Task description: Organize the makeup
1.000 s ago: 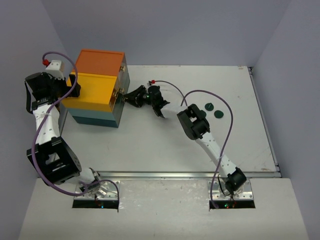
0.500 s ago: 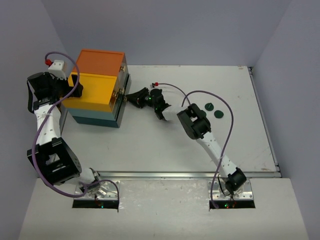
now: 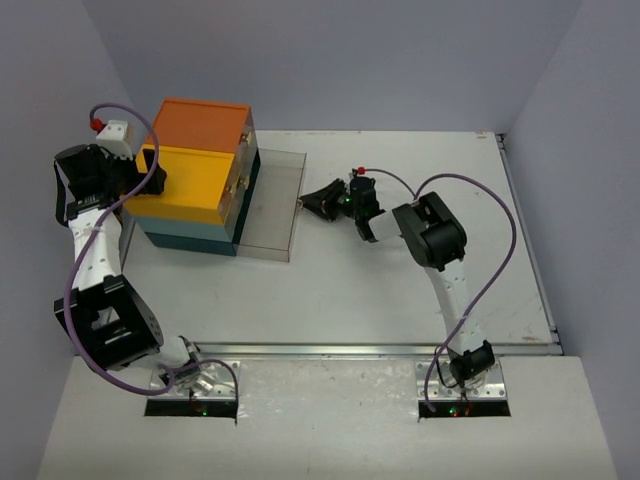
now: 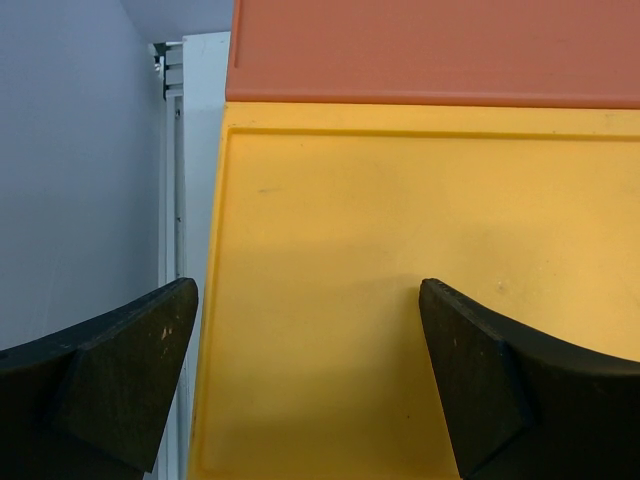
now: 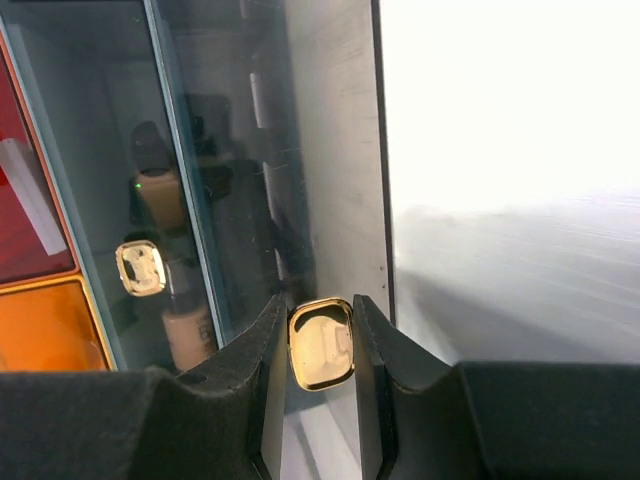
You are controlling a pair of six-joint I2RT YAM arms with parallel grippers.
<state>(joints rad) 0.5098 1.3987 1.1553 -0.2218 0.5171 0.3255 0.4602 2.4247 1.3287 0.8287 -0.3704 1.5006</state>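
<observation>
My right gripper is shut on the gold knob of a clear drawer. The drawer stands pulled out to the right from the bottom of the orange-yellow-teal drawer box. In the top view the right gripper sits just right of the drawer front. The clear drawer looks empty. My left gripper is open against the box's yellow side and also shows in the top view. The dark green discs are hidden under the right arm.
A second gold knob sits on the drawer above. The white table is walled at the back and both sides. The right arm's elbow and its cable loop over the table's right half.
My right gripper moved right with the knob, and the clear drawer slid out of the box. The right elbow swung right and now covers the green discs. The left arm barely moved.
</observation>
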